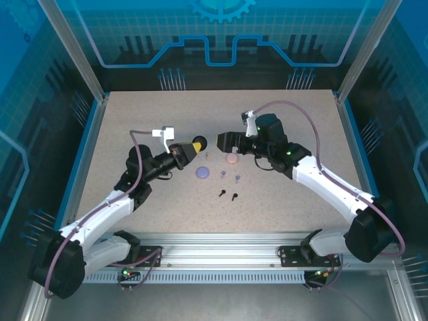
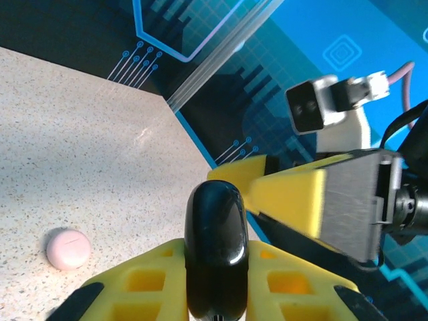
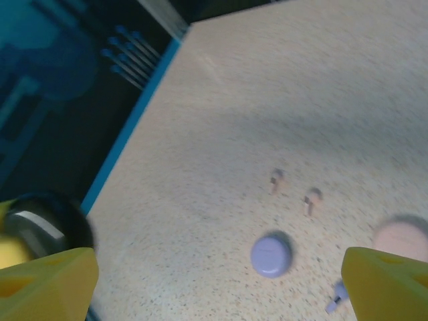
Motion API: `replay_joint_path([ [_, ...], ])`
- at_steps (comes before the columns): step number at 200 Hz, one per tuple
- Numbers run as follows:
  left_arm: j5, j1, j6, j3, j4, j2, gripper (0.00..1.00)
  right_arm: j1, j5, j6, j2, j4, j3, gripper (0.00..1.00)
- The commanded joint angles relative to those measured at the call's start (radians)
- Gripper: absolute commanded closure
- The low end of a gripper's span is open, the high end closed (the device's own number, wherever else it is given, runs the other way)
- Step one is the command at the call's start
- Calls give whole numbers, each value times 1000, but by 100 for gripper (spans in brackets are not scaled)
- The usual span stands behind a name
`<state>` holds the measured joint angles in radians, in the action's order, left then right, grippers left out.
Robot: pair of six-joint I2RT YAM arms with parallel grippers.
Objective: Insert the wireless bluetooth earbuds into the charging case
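Left gripper [image 1: 192, 147]: fingers closed onto the black case [image 2: 215, 234], clamped across its faces. The case is lifted off the table [image 1: 134, 127] and stands edge-on to my wrist camera. I cannot tell whether the lid is up.

Right gripper [image 1: 223, 142]: jaws spread wide with nothing between them. It faces the black case from the right, just beside it; one of its yellow fingers [image 2: 301, 200] sits close behind the case in the left wrist view.

Key relation: the black earbuds [image 1: 221, 194] lie side by side on the table, toward my bases from both grippers and about midway between the arms. They are well apart from the held case. Stem direction is too small to read.

Also on the table:
- purple case [image 3: 271, 255], under and between the grippers
- pink case [image 1: 231, 159], beside it
- pink earbuds [image 3: 277, 179]
- purple earbuds [image 1: 237, 178]

Judgement: only the right hand is free, so it does the fetch. It would need to draw back toward me and descend. Both forearms reach in high and converge mid-table.
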<state>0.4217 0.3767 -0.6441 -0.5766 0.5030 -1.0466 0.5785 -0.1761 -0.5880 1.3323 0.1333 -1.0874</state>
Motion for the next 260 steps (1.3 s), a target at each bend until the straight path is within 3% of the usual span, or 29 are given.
replay_joint_path([
  [1,98,-20,103,-50,-171,7,100,-17,-155,132,-14,-102,19,6],
  [47,206,-48,87,-71,-134,-40,100,-16,-305,155,45,-118,-14,10],
  [78,233,-60,68,-75,-100,-54,100,-9,-337,164,71,-121,-21,12],
  [206,264,-65,28,-74,-45,-60,100,16,-307,155,165,-138,-33,23],
  [260,272,-65,-8,-63,5,-53,100,-33,-238,92,226,-170,-13,34],
])
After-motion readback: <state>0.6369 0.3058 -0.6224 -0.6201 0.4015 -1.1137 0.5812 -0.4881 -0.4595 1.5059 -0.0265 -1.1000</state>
